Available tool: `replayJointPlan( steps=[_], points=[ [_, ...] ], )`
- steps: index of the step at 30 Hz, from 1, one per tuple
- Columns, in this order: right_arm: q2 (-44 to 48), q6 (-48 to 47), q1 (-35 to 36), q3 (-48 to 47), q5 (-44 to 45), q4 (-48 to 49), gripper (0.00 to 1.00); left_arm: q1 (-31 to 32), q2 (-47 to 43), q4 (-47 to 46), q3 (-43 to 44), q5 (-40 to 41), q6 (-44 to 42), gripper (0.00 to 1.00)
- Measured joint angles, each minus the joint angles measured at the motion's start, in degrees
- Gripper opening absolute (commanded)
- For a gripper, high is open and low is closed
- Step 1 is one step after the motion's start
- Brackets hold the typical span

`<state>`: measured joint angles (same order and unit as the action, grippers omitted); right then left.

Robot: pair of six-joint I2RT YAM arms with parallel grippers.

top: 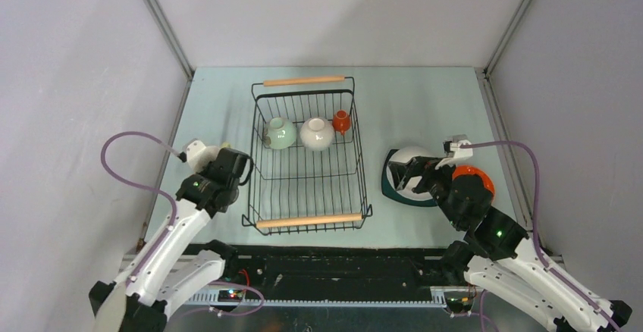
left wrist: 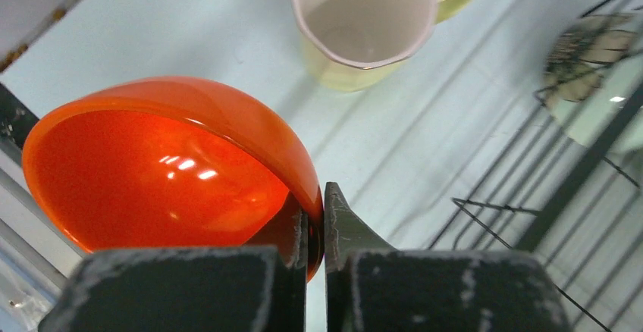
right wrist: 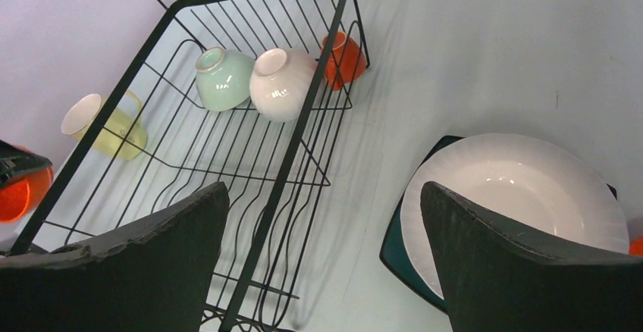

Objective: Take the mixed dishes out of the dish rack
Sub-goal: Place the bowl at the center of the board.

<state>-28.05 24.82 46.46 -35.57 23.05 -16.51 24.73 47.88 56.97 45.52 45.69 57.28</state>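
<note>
While left gripper (left wrist: pixel 318 212) pinches orange bowl (left wrist: pixel 152 167) rim | right gripper (right wrist: pixel 323 199) hangs agape over white bowl (right wrist: pixel 523 188)

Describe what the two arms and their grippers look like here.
The left arm and right arm have white links with black joints, each showing a small green light and trailing a looping purple cable. The left gripper and right gripper have flat, dark, matte fingers with rough edges.
</note>
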Motion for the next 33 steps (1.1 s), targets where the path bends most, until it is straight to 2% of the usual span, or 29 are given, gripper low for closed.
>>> replayJointPlan(
  steps=[5,11,19,33],
  points=[
    [-0.1,0.0,-0.5,0.2,0.4,-0.3,1.00,-7.1,1.7,-6.0,-5.6,-4.5,-2.4,0.00],
    [-0.8,0.2,-1.0,0.2,0.9,-0.9,0.99,-12.4,8.9,-12.7,-7.9,-9.6,-4.4,0.00],
    [-1.3,0.7,-2.2,0.2,2.4,-2.3,0.99,-16.7,15.0,-17.5,-8.7,-12.3,-5.3,0.00],
    [-1.8,2.4,-4.5,0.2,4.2,-4.7,0.99,-18.9,18.8,-21.8,-9.3,-14.9,-7.0,0.23]
  ],
)
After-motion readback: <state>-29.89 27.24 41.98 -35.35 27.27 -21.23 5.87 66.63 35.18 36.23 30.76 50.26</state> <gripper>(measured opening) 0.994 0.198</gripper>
